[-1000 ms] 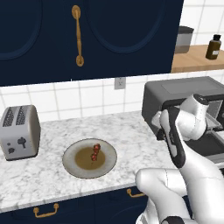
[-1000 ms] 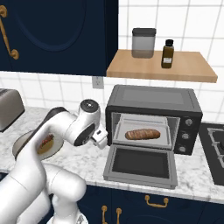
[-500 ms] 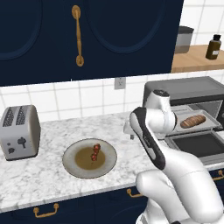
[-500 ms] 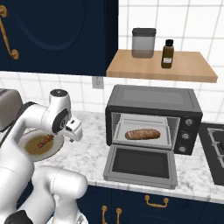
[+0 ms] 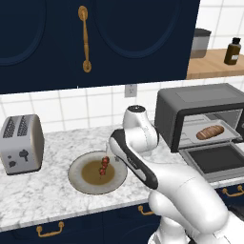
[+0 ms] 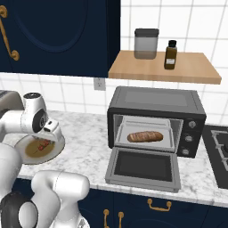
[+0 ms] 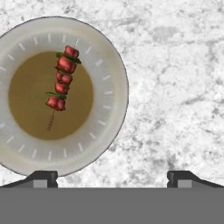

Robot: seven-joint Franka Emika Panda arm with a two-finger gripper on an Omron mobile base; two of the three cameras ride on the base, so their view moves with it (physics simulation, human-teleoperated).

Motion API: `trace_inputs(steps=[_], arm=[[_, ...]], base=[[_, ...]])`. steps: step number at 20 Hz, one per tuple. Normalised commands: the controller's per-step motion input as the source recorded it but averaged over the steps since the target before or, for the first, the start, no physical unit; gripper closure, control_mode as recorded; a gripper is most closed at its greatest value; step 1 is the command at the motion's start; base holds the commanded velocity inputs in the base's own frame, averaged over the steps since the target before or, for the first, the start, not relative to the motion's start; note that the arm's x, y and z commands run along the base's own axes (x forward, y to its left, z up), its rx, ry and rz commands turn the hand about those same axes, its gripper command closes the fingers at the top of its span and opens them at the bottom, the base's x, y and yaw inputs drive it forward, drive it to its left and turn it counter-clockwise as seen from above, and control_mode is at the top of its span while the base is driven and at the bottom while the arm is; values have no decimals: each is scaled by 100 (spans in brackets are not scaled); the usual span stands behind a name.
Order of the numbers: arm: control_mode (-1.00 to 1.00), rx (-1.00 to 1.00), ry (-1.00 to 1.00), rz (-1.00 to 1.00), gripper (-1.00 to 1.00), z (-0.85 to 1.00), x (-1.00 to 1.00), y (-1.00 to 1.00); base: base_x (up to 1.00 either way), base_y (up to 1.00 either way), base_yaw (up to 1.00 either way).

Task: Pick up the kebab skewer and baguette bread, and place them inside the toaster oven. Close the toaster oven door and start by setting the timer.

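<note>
Gripper (image 7: 112, 177) is being held wide apart, empty, above plate (image 7: 114, 109). Kebab skewer (image 7: 62, 78) is lying at plate centre, off to one side of the fingers; approach should be re-centred & aligned across stick. Farther off, baguette bread (image 6: 145, 136) is sitting inside toaster oven (image 6: 156, 107), per right base view, not hand view.

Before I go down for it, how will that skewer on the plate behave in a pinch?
The skewer looks like a thin stick with chunks, so it is probably stiff and light. It lies flat on the plate, so it may slide or roll rather than lift cleanly. The chunks seem the best thing to pinch; the bare stick is very thin for the open end effector.
</note>
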Motion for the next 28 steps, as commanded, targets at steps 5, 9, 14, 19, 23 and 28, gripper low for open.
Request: trace_inputs(steps=[5, 9, 14, 19, 23, 28], arm=[[-100, 0, 10, 0, -100, 0, 34, 32], [-100, 0, 6, 0, -100, -9, 46, 10], [-100, 0, 2, 0, -100, -29, 8, 20], [-100, 0, 0, 0, -100, -47, 11, 39], [-100, 0, 0, 0, -100, -44, 16, 33], [-100, 0, 0, 0, -100, -19, 40, 19]], base=[[0, 0, 0], [0, 0, 0], [0, 0, 0], [0, 0, 0], [0, 0, 0], [0, 0, 0]])
